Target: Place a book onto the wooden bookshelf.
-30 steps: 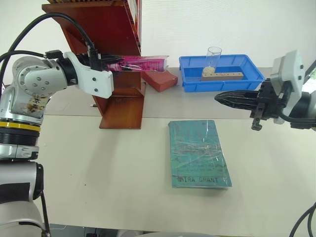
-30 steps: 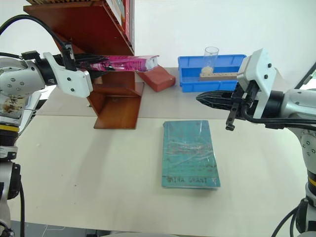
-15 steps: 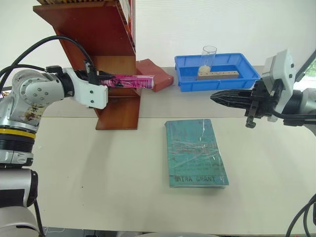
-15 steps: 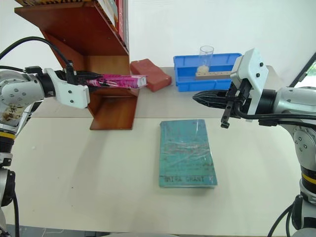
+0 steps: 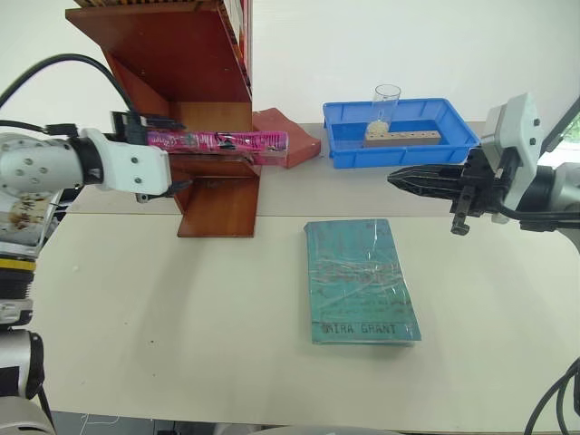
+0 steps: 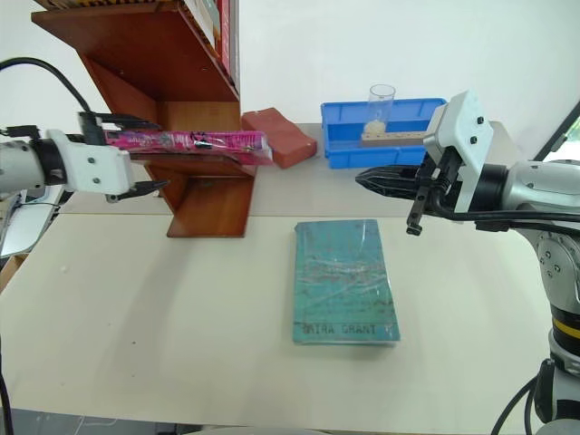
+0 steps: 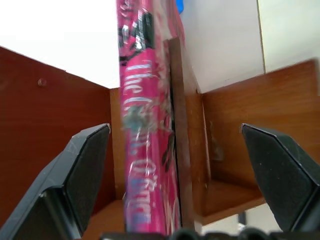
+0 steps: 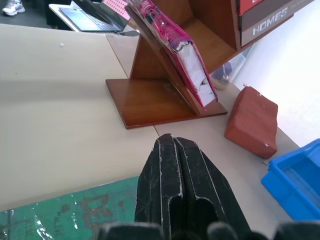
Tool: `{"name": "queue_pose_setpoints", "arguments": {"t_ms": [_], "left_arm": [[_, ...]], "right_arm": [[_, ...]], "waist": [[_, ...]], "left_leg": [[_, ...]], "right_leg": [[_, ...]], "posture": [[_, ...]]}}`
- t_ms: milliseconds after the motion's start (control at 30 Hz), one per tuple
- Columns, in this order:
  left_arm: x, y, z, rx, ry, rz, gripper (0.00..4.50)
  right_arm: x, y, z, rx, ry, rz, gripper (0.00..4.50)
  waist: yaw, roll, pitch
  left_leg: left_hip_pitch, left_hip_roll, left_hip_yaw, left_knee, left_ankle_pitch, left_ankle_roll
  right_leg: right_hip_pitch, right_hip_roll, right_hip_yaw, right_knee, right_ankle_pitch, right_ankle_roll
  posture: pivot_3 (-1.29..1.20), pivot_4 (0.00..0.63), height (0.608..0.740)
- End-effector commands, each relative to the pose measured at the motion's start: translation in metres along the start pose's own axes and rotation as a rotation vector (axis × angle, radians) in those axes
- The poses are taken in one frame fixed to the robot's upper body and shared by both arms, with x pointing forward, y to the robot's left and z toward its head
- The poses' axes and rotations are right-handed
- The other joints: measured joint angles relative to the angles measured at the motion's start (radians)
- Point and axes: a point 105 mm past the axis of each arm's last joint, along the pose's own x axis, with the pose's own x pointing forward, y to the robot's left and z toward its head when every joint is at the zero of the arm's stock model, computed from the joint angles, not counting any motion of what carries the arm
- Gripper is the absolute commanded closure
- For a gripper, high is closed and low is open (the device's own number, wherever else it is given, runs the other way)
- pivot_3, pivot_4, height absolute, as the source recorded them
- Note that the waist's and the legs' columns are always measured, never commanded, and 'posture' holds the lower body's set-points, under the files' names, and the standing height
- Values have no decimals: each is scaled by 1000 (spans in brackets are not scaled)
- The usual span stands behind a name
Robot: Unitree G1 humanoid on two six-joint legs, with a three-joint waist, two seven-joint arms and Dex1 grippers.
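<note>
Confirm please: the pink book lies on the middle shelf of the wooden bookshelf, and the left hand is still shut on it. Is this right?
Not quite. The pink book does lie on the middle shelf of the wooden bookshelf, but the left hand is open: in the left wrist view its fingers stand wide apart, clear of the book on both sides.

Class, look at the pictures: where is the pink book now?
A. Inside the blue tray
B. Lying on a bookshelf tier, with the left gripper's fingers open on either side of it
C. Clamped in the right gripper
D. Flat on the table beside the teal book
B: the pink book lies on a tier of the bookshelf, and the left gripper has its fingers spread clear of it.
</note>
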Motion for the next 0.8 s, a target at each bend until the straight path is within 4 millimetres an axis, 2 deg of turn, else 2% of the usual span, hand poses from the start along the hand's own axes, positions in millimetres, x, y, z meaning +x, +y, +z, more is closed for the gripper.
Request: {"name": "queue_pose_setpoints", "arguments": {"t_ms": [33,133,167,233,333,500,800], "left_arm": [[-32,30,13,-203,-61,125,30],[-42,35,14,-358,-66,176,30],[-45,30,12,-402,-50,165,30],[-52,8,14,-571,-78,84,30],[-59,-14,10,-706,-52,48,30],[-70,-29,-4,-821,7,89,30],[-68,-38,-1,-885,-16,88,30]], "right_arm": [[-6,-5,6,-60,-5,-8,4500],[-8,-8,7,-73,5,2,4500],[-8,-9,7,-79,10,7,4500],[-10,-12,7,-98,25,21,4500],[-11,-17,8,-119,30,36,4500],[-6,-21,11,-138,15,56,4500],[-1,-22,11,-150,10,79,4500]], "waist": [[-1,-1,0],[-2,-2,0],[-3,-2,1],[-5,-1,0],[-11,-1,0],[-5,-5,1],[2,-5,1]], "left_leg": [[0,0,0,0,0,0],[0,0,1,0,0,0],[0,0,1,0,0,0],[1,0,2,0,0,1],[2,1,4,0,-2,2],[2,3,3,-1,-2,2],[2,2,4,0,-2,2]], "right_leg": [[-1,0,0,1,0,1],[-2,0,0,2,-2,3],[-3,0,0,2,-2,3],[-3,0,0,2,-2,3],[-4,-1,-1,4,-2,2],[-5,0,-4,4,-2,1],[-5,-2,-5,3,0,-4]], "posture": [[0,150,637],[0,150,637],[0,150,637],[0,150,637],[0,150,637],[0,150,637],[0,150,637]]}}
